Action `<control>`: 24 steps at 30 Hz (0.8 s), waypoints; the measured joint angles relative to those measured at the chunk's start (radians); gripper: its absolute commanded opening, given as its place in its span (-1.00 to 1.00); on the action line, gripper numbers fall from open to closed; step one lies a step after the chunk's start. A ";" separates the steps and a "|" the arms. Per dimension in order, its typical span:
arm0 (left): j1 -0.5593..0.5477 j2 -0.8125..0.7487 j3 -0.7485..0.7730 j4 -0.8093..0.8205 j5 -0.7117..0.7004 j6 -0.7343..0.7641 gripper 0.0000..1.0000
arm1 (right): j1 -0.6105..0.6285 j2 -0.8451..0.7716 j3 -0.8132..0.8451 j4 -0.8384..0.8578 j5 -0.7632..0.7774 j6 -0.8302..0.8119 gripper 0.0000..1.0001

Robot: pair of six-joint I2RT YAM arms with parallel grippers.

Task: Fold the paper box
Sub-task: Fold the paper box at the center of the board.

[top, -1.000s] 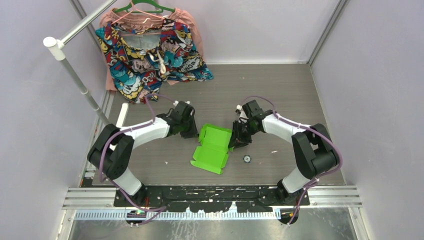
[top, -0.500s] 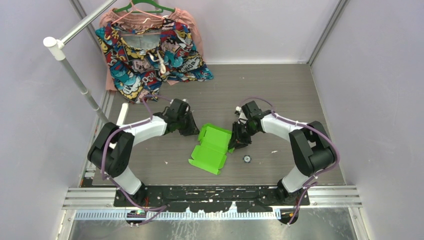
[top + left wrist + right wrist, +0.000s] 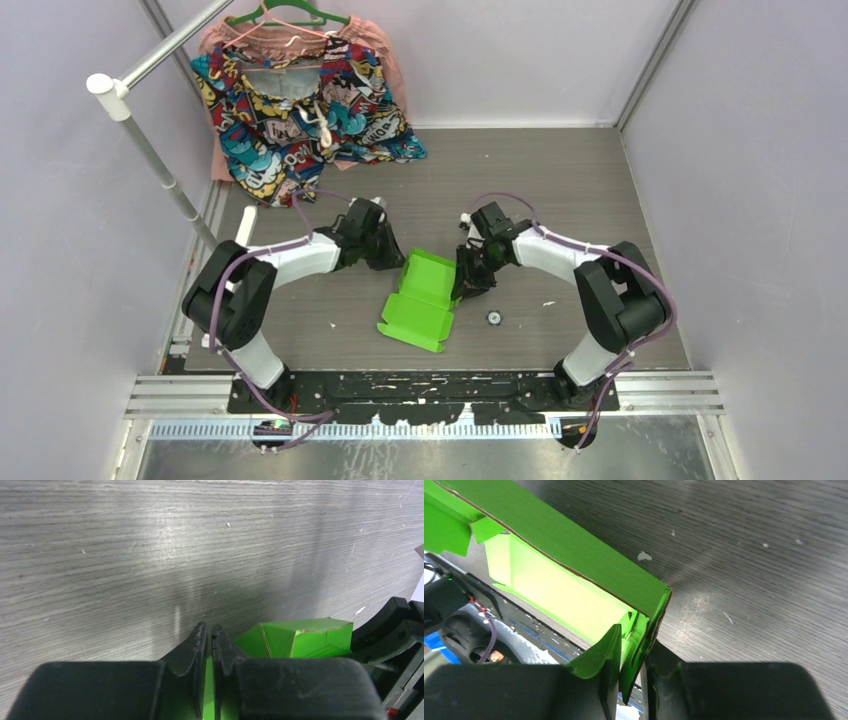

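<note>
Half the paper box (image 3: 424,290) is raised — clamped by left pincer (image 3: 210,630), with right pincer (image 3: 631,647) still part open around the card's edge — the rest is left flat.

Comic-book lettering in bursts and speech bubbles covers the patterned garment (image 3: 300,110), which hangs far behind and to the left of the paper box (image 3: 420,295); the words are too small and creased to make out for certain. The box's lime-green card shows plain faces in both wrist views, and no other writing can be read.
</note>
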 measured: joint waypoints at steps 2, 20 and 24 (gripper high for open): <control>-0.002 0.002 -0.012 0.027 -0.001 0.000 -0.84 | 0.029 -0.006 0.003 -0.002 0.038 0.001 -0.55; -0.011 0.006 -0.137 0.207 -0.001 -0.019 -0.88 | 0.195 -0.198 0.000 -0.041 0.513 0.033 0.56; -0.012 0.006 -0.165 0.245 0.001 -0.024 -0.89 | 0.195 -0.296 0.002 -0.053 0.550 0.014 0.86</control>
